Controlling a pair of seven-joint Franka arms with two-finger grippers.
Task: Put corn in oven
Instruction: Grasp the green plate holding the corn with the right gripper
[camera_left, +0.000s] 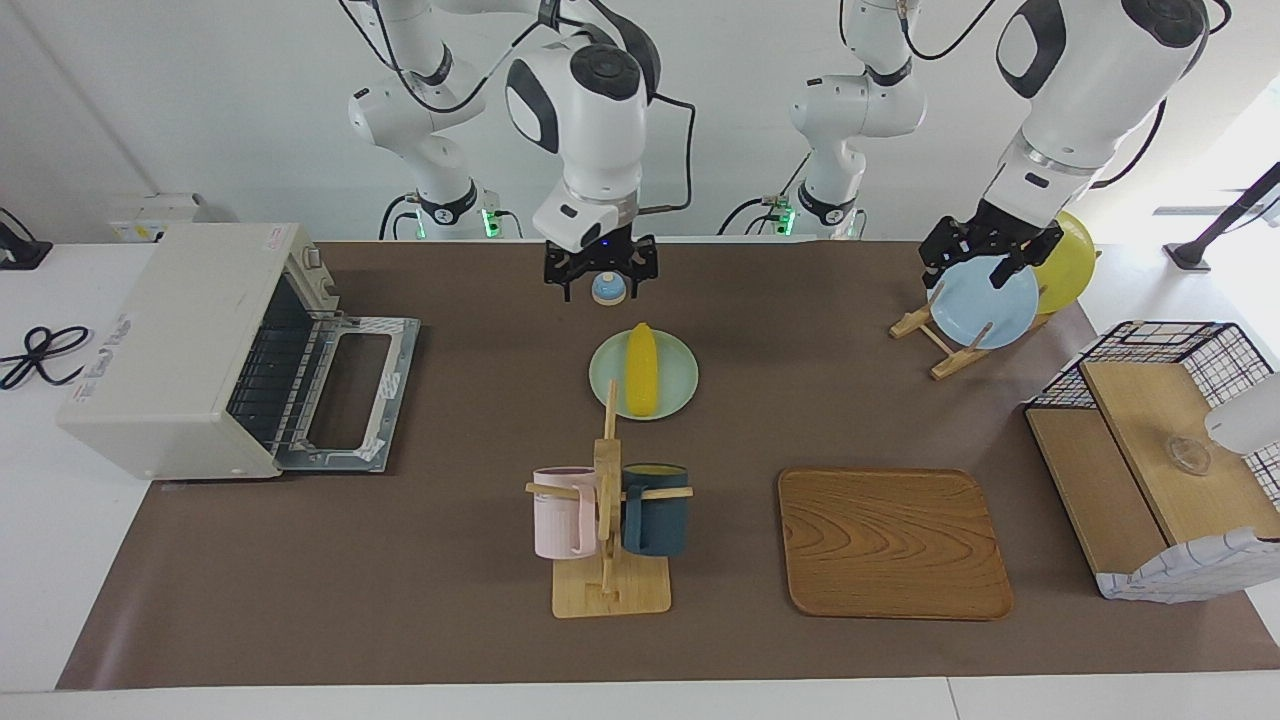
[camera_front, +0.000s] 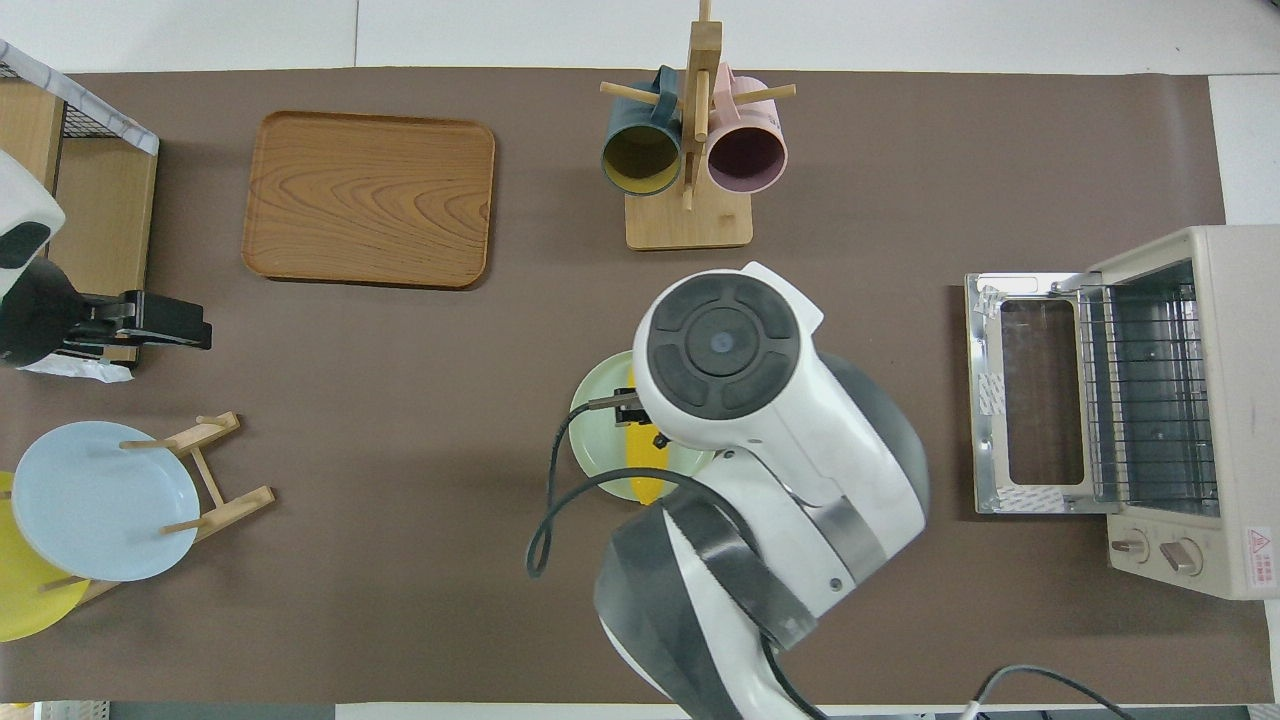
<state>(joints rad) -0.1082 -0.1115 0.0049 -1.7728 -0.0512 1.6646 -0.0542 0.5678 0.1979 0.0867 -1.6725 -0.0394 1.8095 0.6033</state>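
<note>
- A brown mat covers the white table (camera_left: 520, 640) in front of a plain white wall, with both arms mounted along the robots' edge.
- The oven (camera_left: 190, 350) sits at the right arm's end of the table, its door (camera_left: 350, 390) dropped flat and the wire rack (camera_front: 1150, 390) bare, so the opening step looks done.
- The corn (camera_left: 641, 369) lies on the pale green plate (camera_left: 675, 385) mid-table, ungrasped.
- The right gripper (camera_left: 600, 268) hangs raised, fingers spread and empty, above the corn.
- The left gripper (camera_left: 990, 250), also spread and empty, waits high between the plate (camera_left: 985, 305) stand and the wooden tray, well apart from the corn.
- Left, by my reading: descend, grip the cob, carry it to the rack, release.
</note>
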